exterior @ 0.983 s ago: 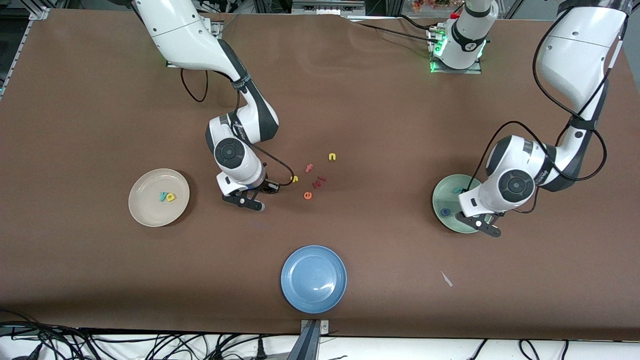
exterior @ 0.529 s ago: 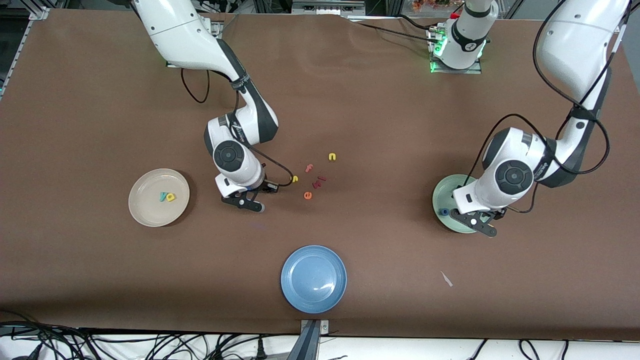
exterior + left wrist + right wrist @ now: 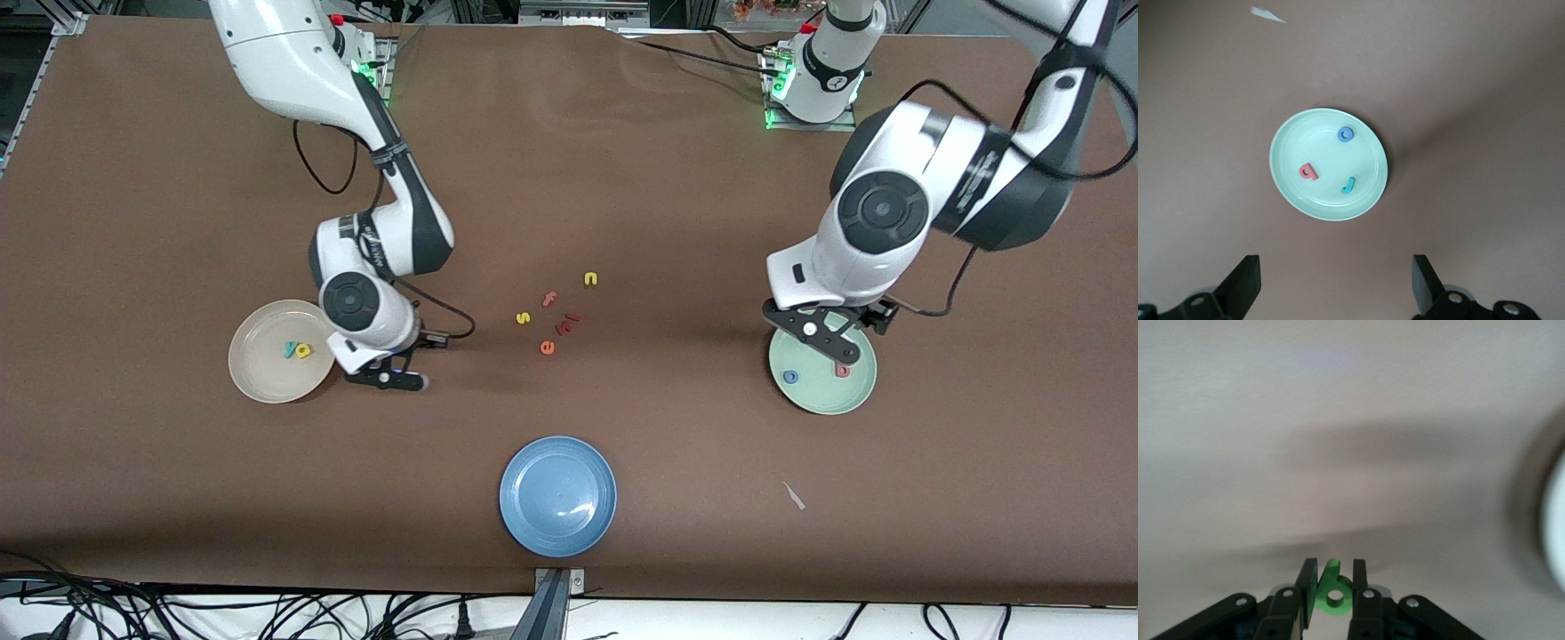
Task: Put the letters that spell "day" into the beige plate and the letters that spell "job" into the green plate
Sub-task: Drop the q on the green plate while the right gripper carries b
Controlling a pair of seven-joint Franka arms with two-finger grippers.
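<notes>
Between your right claw [image 3: 1334, 590] fingers sits the green "d" [image 3: 1333, 593], pinched tight and carried just beside the beige plate [image 3: 258, 369], where "y" [image 3: 290, 349] and "a" [image 3: 304, 351] already lie, so it's the last one. Under your left claw [image 3: 1335, 290], jaws wide apart, the green plate [image 3: 1288, 180] has "j" [image 3: 1349, 185], "o" [image 3: 1346, 135], "b" [image 3: 1307, 173].

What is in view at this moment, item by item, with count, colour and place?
Beige plate: one, toward the right arm's end, holding teal y and yellow a.
Green plate: one, pale green, toward the left arm's end, holding blue o, salmon b, teal j.
Blue plate: one, nearest the front camera.
Loose letters: s, n yellow; f pink; e orange; mid-table.
Right gripper: shut on green d, beside the beige plate.
Left gripper: open, above the green plate.
</notes>
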